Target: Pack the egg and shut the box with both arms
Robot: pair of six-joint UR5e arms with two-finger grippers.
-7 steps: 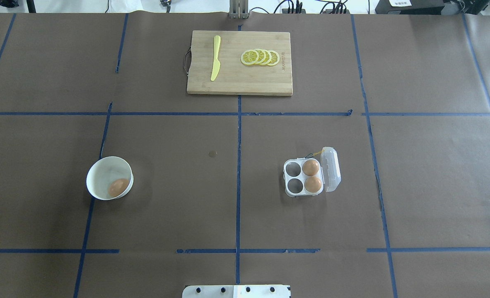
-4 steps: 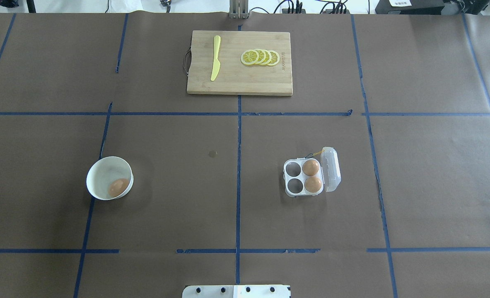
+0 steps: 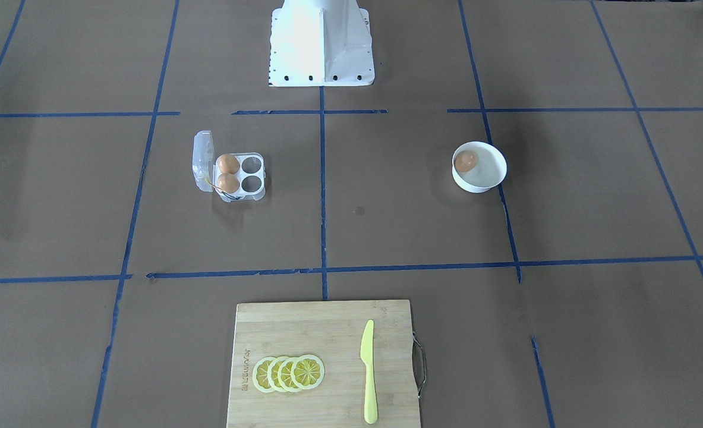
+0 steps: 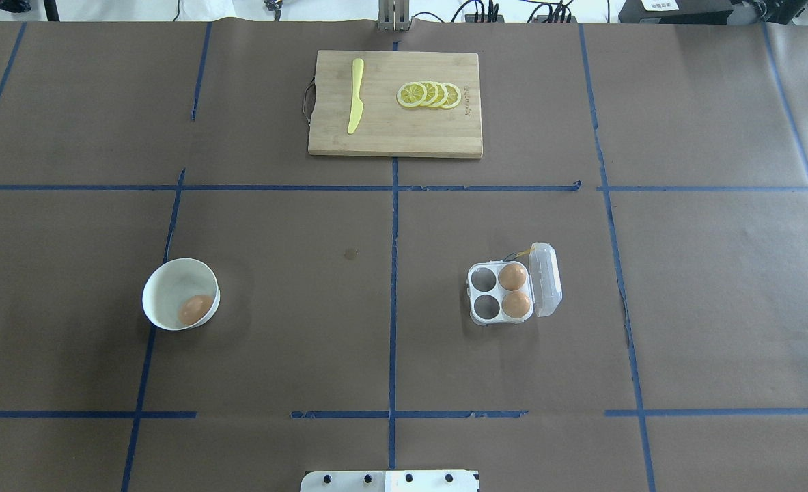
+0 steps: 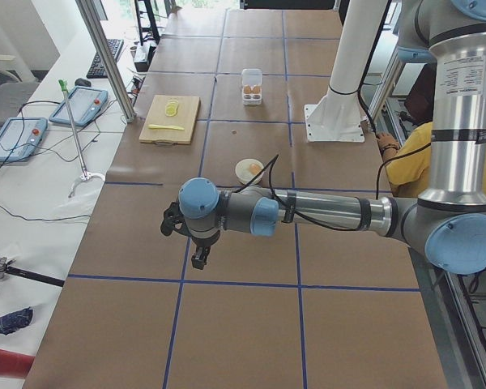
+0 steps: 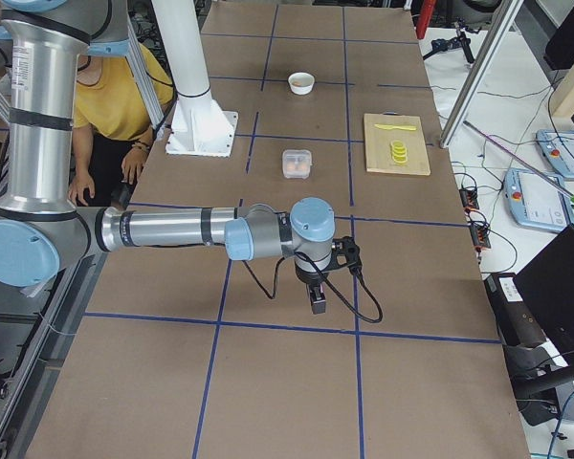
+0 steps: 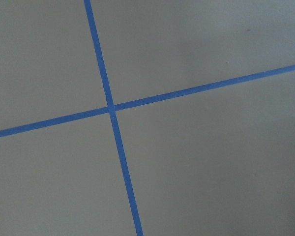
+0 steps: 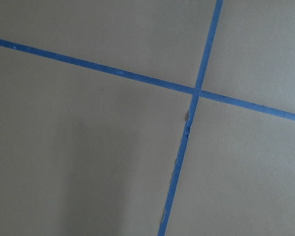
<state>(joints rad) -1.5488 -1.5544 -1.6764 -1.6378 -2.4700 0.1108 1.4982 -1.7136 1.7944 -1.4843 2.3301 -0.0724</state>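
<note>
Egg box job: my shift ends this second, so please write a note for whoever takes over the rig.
Left gripper and right gripper: each hangs over bare table, away from the things; open or shut cannot be told.
Box: lid open, two eggs in the cells beside the lid, two cells empty.
Egg: in the white bowl.
Done: nothing visible. Left: egg into an empty cell, close lid.
</note>
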